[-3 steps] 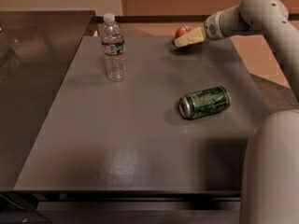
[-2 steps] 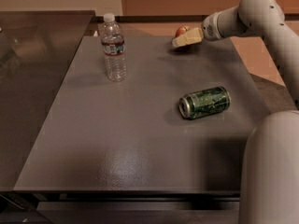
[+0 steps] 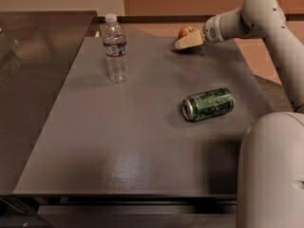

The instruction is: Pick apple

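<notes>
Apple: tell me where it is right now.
In the camera view the apple lies at the far right edge of the table, just behind the gripper, beyond the can and right of the bottle.

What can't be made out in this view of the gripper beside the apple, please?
Camera view:
- apple: lower part hidden behind the gripper at the table's far right; contact cannot be told.
- green can and water bottle: label print too small to read.
- table: near right corner hidden by the robot's body.
</notes>
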